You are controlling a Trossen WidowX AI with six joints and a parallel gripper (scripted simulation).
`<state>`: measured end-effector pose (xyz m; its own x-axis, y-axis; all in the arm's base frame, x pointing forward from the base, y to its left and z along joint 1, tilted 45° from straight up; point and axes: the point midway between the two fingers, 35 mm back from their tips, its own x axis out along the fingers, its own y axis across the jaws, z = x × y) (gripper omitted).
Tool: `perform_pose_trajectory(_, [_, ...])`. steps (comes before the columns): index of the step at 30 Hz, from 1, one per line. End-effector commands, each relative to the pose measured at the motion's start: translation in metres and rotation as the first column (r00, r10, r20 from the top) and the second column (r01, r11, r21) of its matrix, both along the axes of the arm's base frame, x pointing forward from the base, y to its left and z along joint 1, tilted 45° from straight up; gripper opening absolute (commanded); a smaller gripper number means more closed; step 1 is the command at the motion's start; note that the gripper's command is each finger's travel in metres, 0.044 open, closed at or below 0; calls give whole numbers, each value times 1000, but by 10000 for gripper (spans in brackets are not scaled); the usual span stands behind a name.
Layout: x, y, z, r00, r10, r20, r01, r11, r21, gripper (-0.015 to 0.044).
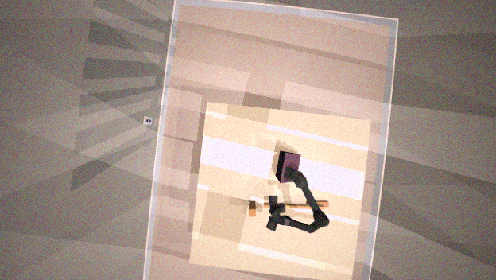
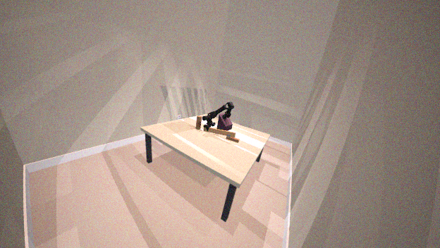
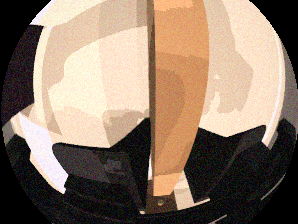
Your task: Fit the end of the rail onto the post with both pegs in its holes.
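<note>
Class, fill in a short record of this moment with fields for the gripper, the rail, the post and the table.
gripper: gripper shut on the rail, near its post end
rail: long wooden bed rail, end not yet against the post
post: short wooden post, upright, just beyond the rail's end
table: light wooden table with dark legs

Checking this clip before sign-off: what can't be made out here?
- Pegs on the post: too small in top and exterior views.
- Rail end holes: outside the wrist view.
- Bracket at the footboard block: too small.
- Gripper finger contact: hidden by the arm in the top view.
</note>
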<state>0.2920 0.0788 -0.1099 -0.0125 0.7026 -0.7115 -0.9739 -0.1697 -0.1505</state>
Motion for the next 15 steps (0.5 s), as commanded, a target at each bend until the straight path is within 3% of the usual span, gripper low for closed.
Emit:
perform_pose_trajectory(1, [1,-2,2,1000,0,3,0,1000,3,0])
perform_pose_trajectory(15, [4,-7,7,1000,0,3,0,1000,3,0])
